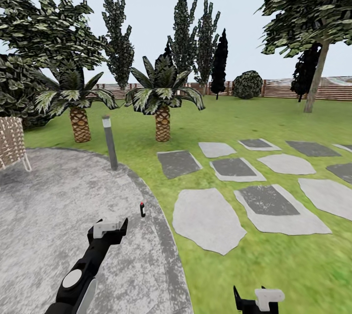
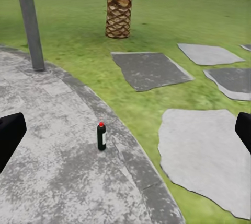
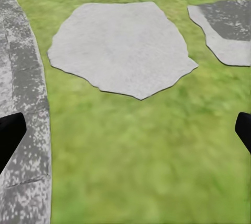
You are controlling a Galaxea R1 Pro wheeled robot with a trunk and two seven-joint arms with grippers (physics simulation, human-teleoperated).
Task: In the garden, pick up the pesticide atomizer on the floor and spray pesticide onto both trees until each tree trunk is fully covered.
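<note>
left claw gapes before upright atomizer on patio.

Garden: lawn, palms, fence, stepping stones.

Grey stone patio, stepping stones, lamp post, palm-like plants

No readable text anywhere; pale label on the dark bottle on the stone patio too small to read.
</note>
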